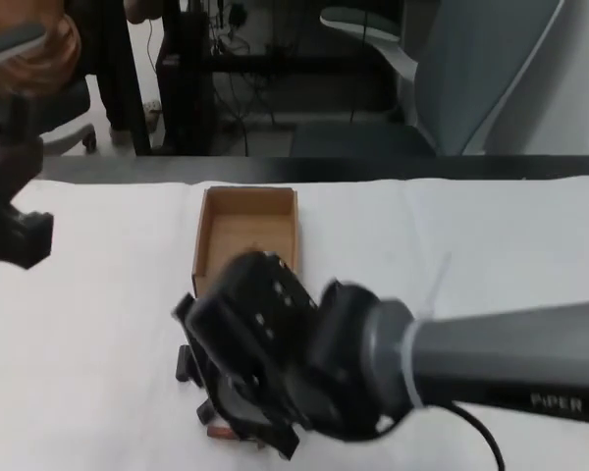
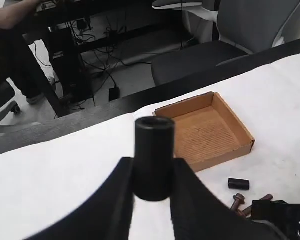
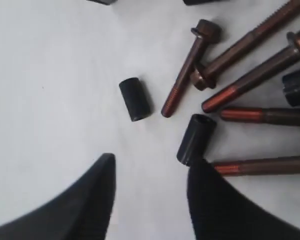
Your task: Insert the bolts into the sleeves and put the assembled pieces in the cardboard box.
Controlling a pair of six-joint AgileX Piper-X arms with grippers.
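Note:
My left gripper [image 2: 155,163] is shut on a black sleeve [image 2: 154,150], held upright above the white cloth, to the left of the cardboard box [image 2: 190,106]. The box [image 1: 247,192] is open and I see nothing in it. My right gripper [image 3: 152,162] is open and hovers low over the pile of parts. Two loose black sleeves [image 3: 135,98] [image 3: 196,138] lie just beyond its fingertips, one close to a finger [image 3: 220,200]. Several copper-coloured bolts [image 3: 187,70] lie beside them. In the high view the right arm [image 1: 373,363] covers most of the pile.
White cloth [image 1: 491,245] covers the bench. The left arm [image 1: 15,231] stands at the left edge. Another loose sleeve [image 2: 238,184] and bolts [image 2: 237,201] lie in front of the box. Office chairs and desk legs stand behind the bench.

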